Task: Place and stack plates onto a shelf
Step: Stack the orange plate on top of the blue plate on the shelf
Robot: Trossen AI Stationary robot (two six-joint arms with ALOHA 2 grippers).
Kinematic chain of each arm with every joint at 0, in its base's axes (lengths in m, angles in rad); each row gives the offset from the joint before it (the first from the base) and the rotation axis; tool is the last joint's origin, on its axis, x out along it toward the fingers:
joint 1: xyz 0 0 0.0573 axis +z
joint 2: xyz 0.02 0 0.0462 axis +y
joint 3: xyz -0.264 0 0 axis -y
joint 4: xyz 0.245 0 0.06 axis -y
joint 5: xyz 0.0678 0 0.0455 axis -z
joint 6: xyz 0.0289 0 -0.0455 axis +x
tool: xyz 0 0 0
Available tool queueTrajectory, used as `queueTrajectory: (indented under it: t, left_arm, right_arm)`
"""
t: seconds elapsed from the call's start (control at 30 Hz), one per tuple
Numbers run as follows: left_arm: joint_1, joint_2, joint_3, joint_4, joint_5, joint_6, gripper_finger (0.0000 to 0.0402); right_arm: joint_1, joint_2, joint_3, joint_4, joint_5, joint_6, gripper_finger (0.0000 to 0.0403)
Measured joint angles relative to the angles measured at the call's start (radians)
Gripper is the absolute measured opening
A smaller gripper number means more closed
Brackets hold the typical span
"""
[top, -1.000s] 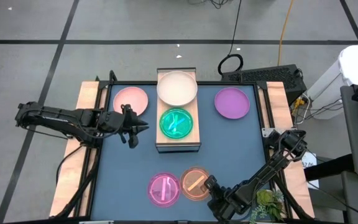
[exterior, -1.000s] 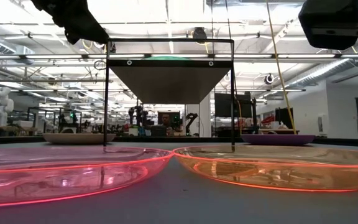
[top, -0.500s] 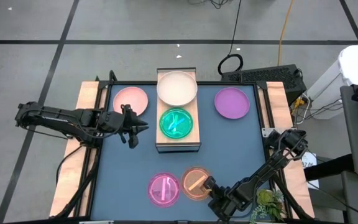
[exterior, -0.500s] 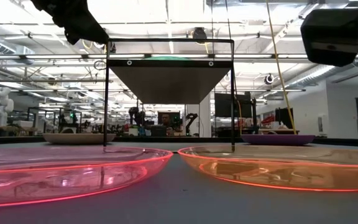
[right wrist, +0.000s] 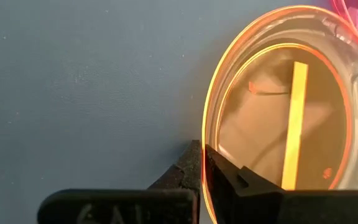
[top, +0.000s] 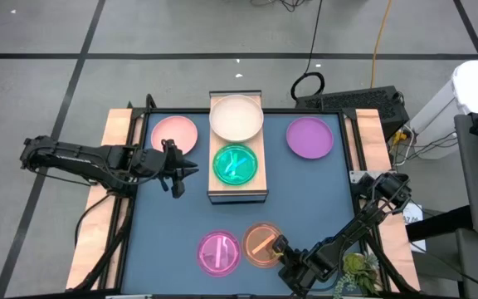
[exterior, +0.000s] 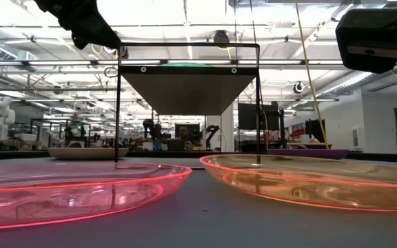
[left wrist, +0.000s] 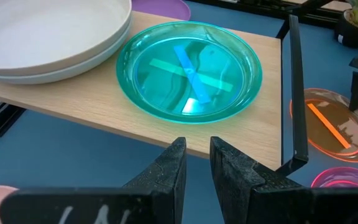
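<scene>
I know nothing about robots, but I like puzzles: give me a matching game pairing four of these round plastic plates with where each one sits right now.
Plates:
1. translucent orange plate
2. translucent green plate
3. opaque purple plate
4. translucent magenta plate

Places:
A. lying on the light-wood shelf, beside a cream plate
B. flat on the blue table, just left of the orange one
C. rim pinched by the right gripper, one edge tilted up
D. alone on the table, right of the shelf

Pairs: 1-C, 2-A, 3-D, 4-B
</scene>
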Motion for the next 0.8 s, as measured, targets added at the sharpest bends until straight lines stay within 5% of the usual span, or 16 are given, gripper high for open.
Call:
queueTrajectory:
  t: [0.8]
  left_arm:
    - [0.000, 0.000, 0.000, -0.001, 0.000, 0.000, 0.0078]
  right_arm:
    - [0.005, -0.195, -0.004, -0.029, 0.091, -0.058, 0.0000]
